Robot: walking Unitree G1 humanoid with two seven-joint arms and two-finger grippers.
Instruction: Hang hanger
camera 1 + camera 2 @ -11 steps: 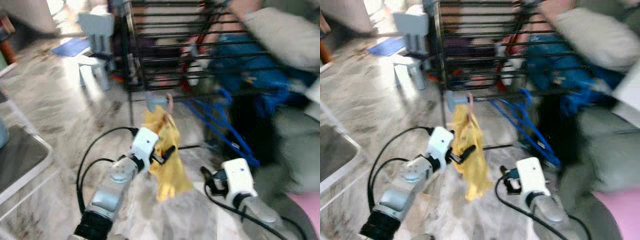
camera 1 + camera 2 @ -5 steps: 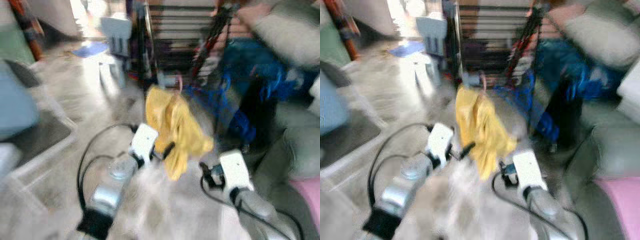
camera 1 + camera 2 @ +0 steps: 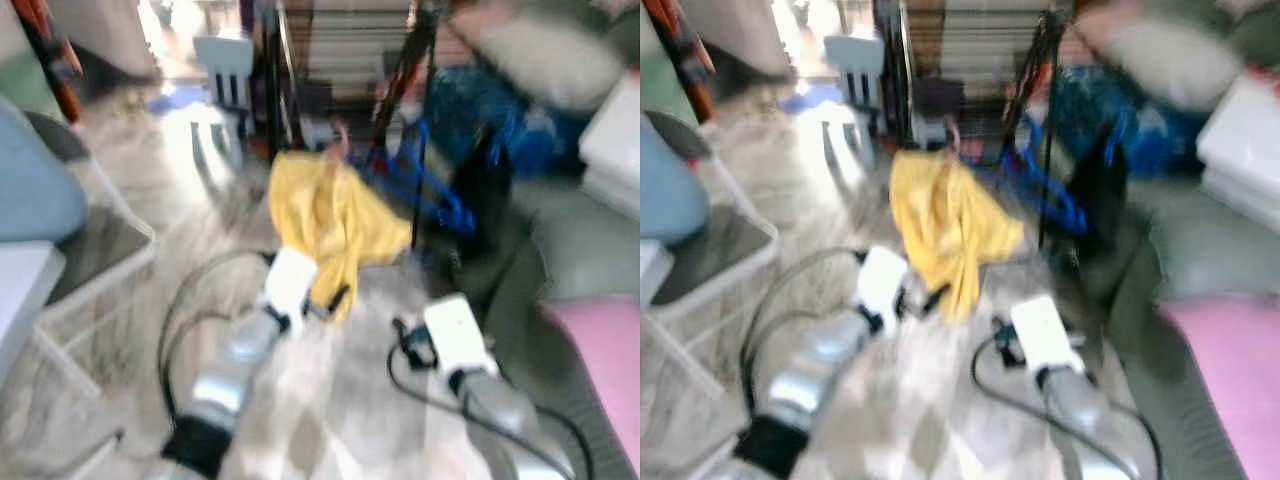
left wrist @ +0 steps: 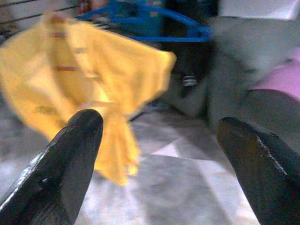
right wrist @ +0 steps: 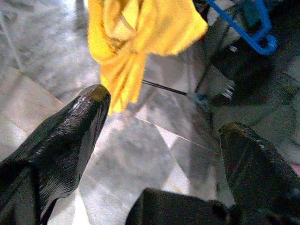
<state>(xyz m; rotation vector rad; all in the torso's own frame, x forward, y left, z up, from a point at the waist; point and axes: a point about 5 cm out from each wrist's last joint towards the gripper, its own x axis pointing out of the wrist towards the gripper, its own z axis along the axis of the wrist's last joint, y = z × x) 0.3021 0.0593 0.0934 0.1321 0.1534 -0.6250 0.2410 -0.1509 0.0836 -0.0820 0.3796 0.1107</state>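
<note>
Fingers of our left gripper [image 4: 159, 154] stand wide apart in the left wrist view, with nothing between them; the yellow shirt [image 4: 89, 79] hangs just ahead of them, toward the left finger, and we cannot tell whether it touches that finger. From the head views our left gripper [image 3: 335, 298] sits at the lower hem of the shirt, which drapes from a hanger whose pink hook [image 3: 342, 140] shows blurred above the collar. How the hanger is held we cannot tell through the blur.

Our right gripper [image 5: 164, 136] is also spread open and empty, above the marble floor [image 5: 140, 154], with the shirt ahead of it and apart from its fingers. Beyond the shirt stands a dark drying rack [image 3: 340, 60] with blue hangers [image 3: 425, 195] near its foot. A grey sofa [image 3: 580, 250] with a pink cushion [image 3: 600, 350] lies on our right, and a white-framed chair on our left.
</note>
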